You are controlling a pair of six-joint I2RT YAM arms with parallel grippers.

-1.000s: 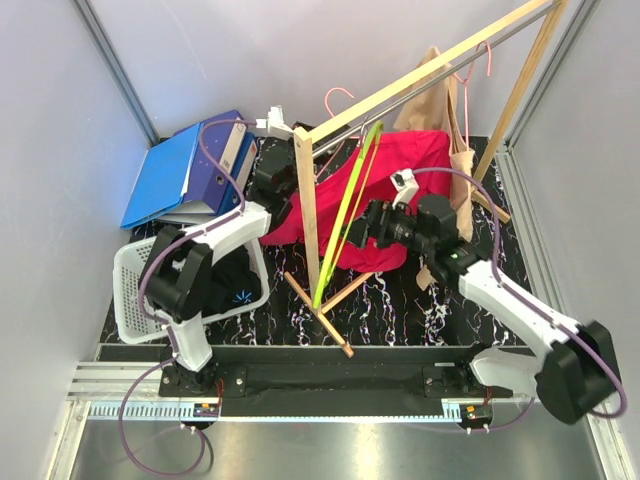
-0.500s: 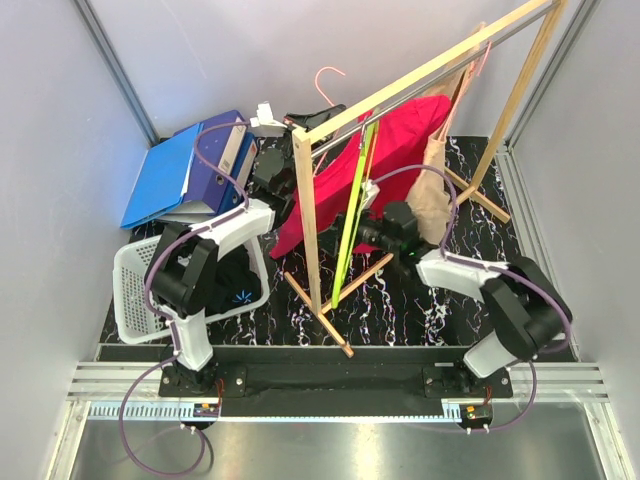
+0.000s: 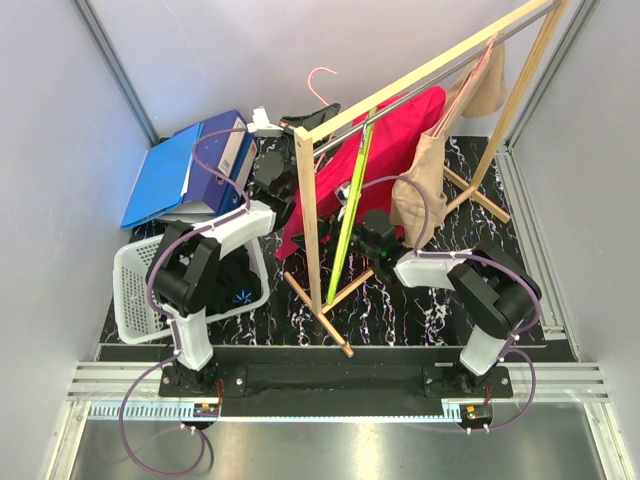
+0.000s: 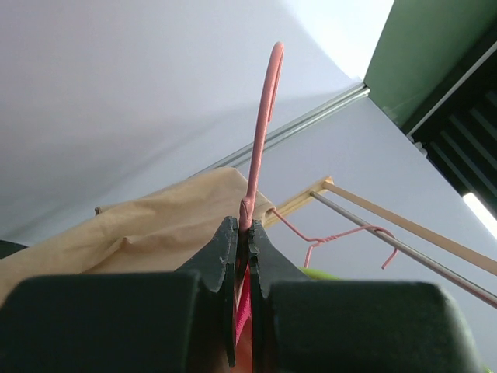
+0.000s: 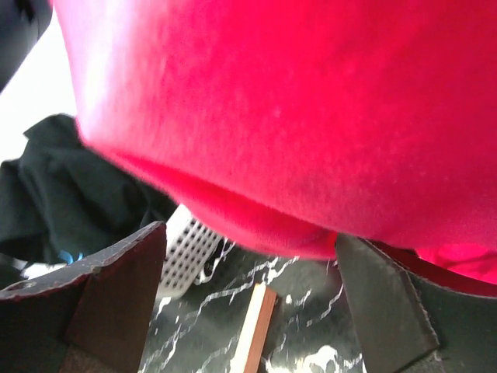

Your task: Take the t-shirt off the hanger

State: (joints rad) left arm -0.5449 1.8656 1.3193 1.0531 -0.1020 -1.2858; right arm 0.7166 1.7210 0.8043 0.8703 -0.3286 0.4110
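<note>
The red t-shirt [image 3: 392, 140] hangs from a pink hanger [image 3: 321, 79] just behind the wooden rail [image 3: 430, 68]. My left gripper [image 3: 298, 119] is shut on the hanger's neck [image 4: 247, 211], and the hook [image 4: 265, 109] rises above the jaws. My right gripper [image 3: 352, 208] sits low under the shirt's bottom edge. In the right wrist view its fingers [image 5: 116, 289] stand wide open, with the red hem [image 5: 264, 225] drooping between them and touching neither. The hanger's shoulders are hidden inside the shirt.
A beige garment [image 3: 440, 160] hangs on another pink hanger [image 4: 345, 233] at the rail's right end. A lime strap [image 3: 350, 215] hangs off the rack. A white basket [image 3: 135, 290] with dark clothes stands left, with blue binders [image 3: 185, 170] behind. The rack's wooden foot [image 5: 252, 326] lies below my right gripper.
My right gripper swept left and now sits under the red hem. The shirt and hanger rose. The beige garment swung right.
</note>
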